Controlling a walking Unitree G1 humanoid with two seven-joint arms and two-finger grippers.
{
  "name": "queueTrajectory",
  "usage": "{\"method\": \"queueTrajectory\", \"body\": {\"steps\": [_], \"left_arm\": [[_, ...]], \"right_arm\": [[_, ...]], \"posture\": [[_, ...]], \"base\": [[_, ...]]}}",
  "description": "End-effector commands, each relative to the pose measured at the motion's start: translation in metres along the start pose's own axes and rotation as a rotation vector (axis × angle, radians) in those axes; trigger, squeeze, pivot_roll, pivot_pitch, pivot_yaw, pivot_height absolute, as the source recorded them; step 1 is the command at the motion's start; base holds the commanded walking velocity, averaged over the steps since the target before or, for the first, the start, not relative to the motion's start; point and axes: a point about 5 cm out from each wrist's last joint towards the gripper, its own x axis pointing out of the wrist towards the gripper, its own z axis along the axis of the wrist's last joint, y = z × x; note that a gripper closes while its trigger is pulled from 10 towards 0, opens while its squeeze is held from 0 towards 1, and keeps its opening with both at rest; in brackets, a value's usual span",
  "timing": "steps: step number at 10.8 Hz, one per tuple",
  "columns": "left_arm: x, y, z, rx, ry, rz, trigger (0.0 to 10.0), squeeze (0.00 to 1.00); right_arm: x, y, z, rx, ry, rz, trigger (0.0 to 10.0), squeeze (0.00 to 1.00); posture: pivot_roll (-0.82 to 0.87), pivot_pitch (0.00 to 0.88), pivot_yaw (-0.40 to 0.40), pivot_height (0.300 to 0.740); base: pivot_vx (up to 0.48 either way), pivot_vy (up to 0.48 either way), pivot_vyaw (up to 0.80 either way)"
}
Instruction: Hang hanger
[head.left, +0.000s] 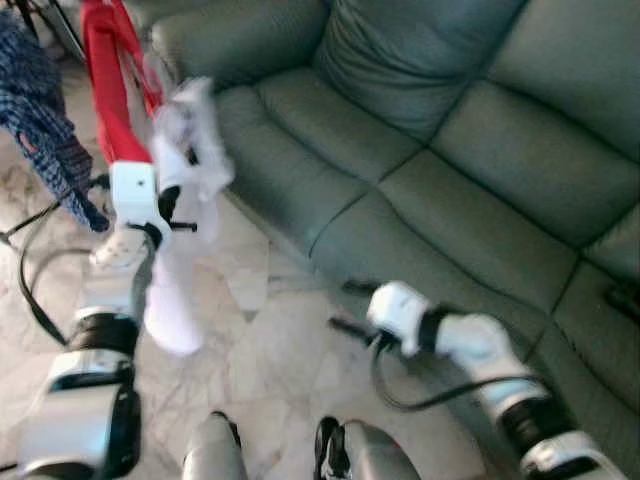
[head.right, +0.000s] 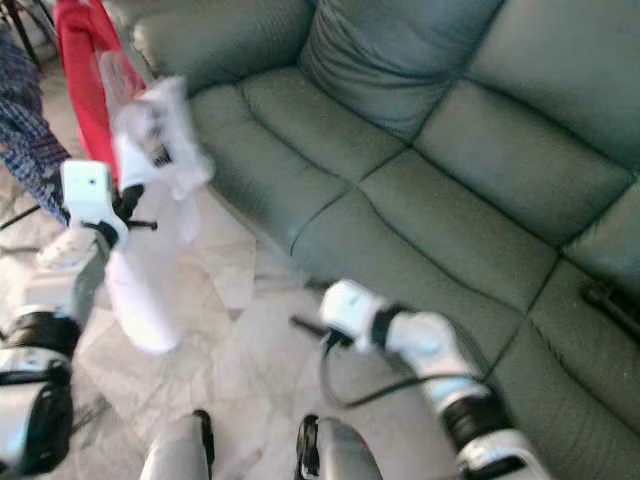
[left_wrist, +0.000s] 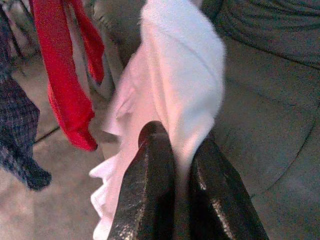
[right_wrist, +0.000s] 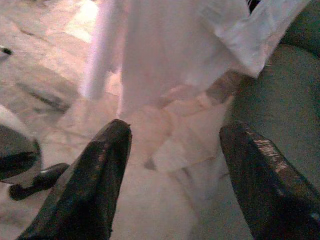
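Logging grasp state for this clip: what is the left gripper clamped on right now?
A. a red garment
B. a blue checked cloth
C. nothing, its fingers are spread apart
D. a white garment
D. In the left wrist view the left gripper has its two black fingers pressed together on a fold of the white garment, which hangs down beside the green sofa; the red garment hangs apart from it.

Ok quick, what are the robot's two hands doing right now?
Left gripper: shut on the white garment.
Right gripper: open, holding nothing, low by the sofa.
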Motion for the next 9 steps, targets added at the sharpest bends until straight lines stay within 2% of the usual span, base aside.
{"method": "queueTrajectory", "body": {"steps": [1, 2, 4, 5, 7, 8, 9], "left_arm": [[-0.001, -0.003, 0.023, 0.124, -0.123, -0.116, 0.0, 0.0], [-0.007, -0.001, 0.023, 0.252, -0.145, -0.249, 0.0, 0.0], [-0.014, 0.006, 0.016, 0.346, -0.106, -0.367, 0.0, 0.0], [-0.018, 0.006, 0.006, 0.395, -0.064, -0.446, 0.0, 0.0], [-0.032, 0.002, -0.023, 0.475, 0.046, -0.604, 0.0, 0.0], [-0.042, -0.007, -0.039, 0.476, 0.095, -0.728, 0.0, 0.0], [-0.047, -0.011, -0.045, 0.478, 0.109, -0.777, 0.0, 0.0]], "right_arm": [[-0.012, -0.015, 0.002, -0.022, 0.011, -0.025, 10.0, 1.0], [-0.024, -0.035, 0.007, -0.048, 0.02, -0.059, 10.0, 1.0], [-0.04, -0.058, 0.018, -0.056, 0.023, -0.069, 10.0, 1.0], [-0.047, -0.065, 0.02, -0.051, 0.036, -0.041, 10.0, 1.0], [-0.058, -0.068, 0.018, -0.032, 0.088, 0.05, 10.0, 1.0], [-0.061, -0.07, 0.016, -0.05, 0.127, 0.087, 10.0, 1.0], [-0.061, -0.07, 0.016, -0.057, 0.136, 0.103, 10.0, 1.0]], "posture": [[-0.01, 0.155, -0.081, 0.74], [-0.01, 0.153, -0.081, 0.74], [-0.01, 0.152, -0.08, 0.74], [-0.02, 0.151, -0.081, 0.74], [-0.02, 0.153, -0.079, 0.74], [-0.02, 0.153, -0.079, 0.74], [-0.02, 0.159, -0.082, 0.74]], "base": [[0.0, 0.0, 0.0], [0.0, 0.0, 0.0], [0.0, 0.0, 0.0], [0.0, 0.0, 0.0], [0.0, 0.0, 0.0], [0.0, 0.0, 0.0], [0.0, 0.0, 0.0]]}}
